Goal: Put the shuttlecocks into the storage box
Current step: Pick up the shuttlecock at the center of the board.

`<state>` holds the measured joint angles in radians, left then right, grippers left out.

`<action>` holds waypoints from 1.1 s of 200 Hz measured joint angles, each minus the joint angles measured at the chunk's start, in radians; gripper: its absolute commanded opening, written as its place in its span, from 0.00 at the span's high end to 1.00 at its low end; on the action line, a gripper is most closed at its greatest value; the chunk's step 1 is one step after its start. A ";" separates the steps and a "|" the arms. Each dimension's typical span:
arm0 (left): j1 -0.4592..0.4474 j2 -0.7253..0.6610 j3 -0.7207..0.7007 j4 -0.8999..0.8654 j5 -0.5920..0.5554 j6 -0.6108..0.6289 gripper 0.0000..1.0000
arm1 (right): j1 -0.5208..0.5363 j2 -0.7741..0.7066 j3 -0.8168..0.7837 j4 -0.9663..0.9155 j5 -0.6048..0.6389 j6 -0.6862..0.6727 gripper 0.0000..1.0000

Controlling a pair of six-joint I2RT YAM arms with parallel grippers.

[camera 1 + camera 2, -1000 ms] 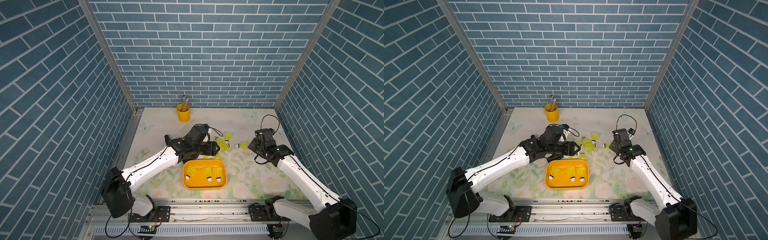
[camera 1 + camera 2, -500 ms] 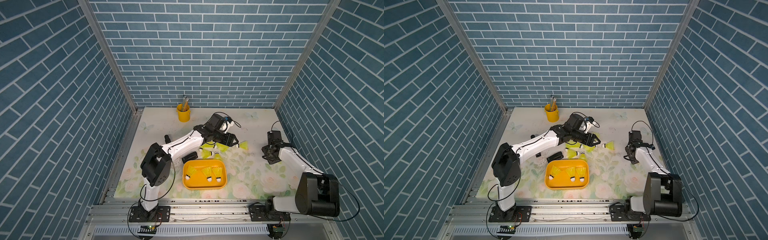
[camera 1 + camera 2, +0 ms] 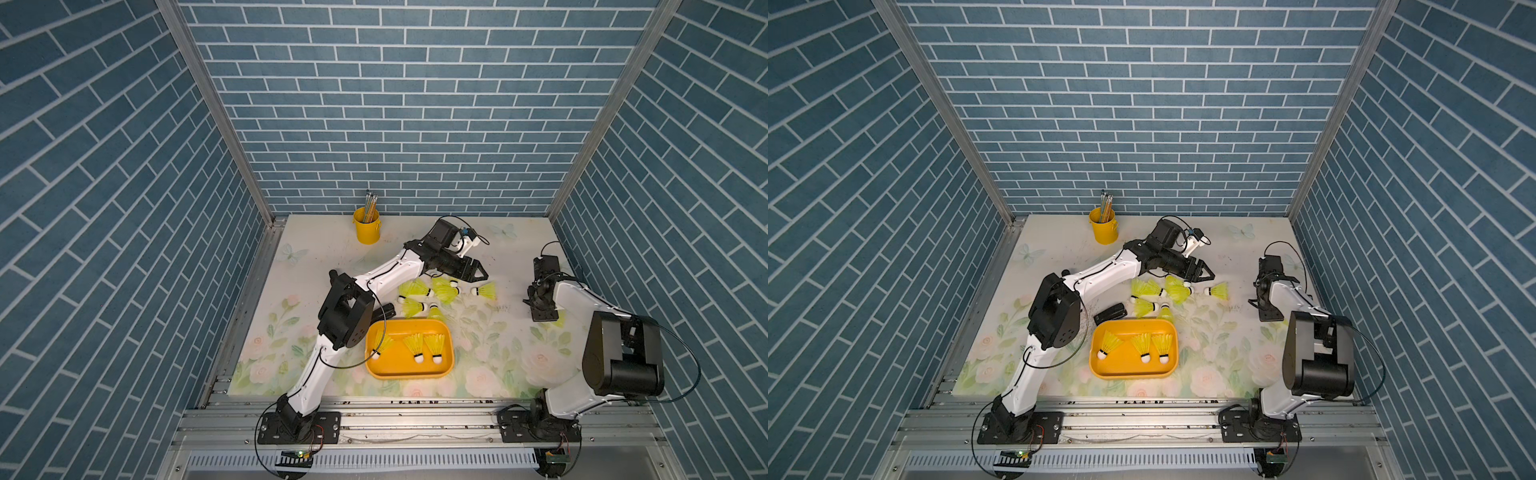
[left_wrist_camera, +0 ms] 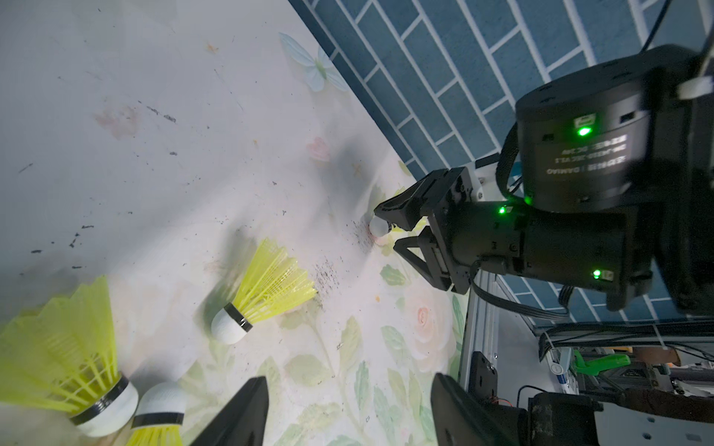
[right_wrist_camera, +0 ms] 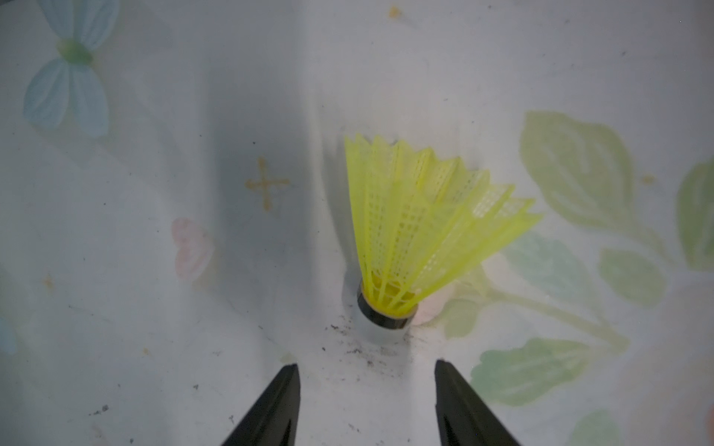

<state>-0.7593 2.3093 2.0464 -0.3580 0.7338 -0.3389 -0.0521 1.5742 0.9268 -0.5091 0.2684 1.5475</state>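
While three shuttlecocks (image 3: 415,345) are held in the box (image 3: 409,375), several are scattered behind it near the spread, empty left gripper (image 3: 478,272); one shuttlecock (image 5: 417,231) is seen on the mat (image 5: 154,309) before the spread, empty right gripper (image 5: 367,365).

Both top views share the whole table (image 3: 332,249) from high in front — wrist cameras look closely along it.

Neon yellow-green shuttlecocks (image 5: 425,231): translucent perforated plastic skirts, matt white tips. Shallow orange-yellow storage box (image 3: 395,368): smooth glossy plastic. Floral-print counter (image 3: 328,249): matt, scuffed. Near rail (image 3: 415,419): grooved bare metal.
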 measured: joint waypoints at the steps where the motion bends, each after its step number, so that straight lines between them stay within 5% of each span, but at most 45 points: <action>1: 0.000 0.001 0.001 0.000 0.001 -0.001 0.27 | 0.000 0.001 0.000 0.000 0.000 0.001 0.41; 97: 0.001 0.042 0.023 -0.003 0.024 -0.035 0.27 | -0.024 0.096 0.046 -0.011 0.006 0.105 0.47; 220: 0.001 0.042 0.023 -0.002 0.008 -0.057 0.30 | -0.040 0.158 0.066 -0.029 0.040 0.122 0.66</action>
<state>-0.7582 2.3508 2.0697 -0.3603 0.7422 -0.3962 -0.0921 1.7317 0.9932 -0.5381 0.3084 1.6695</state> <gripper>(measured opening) 0.701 0.366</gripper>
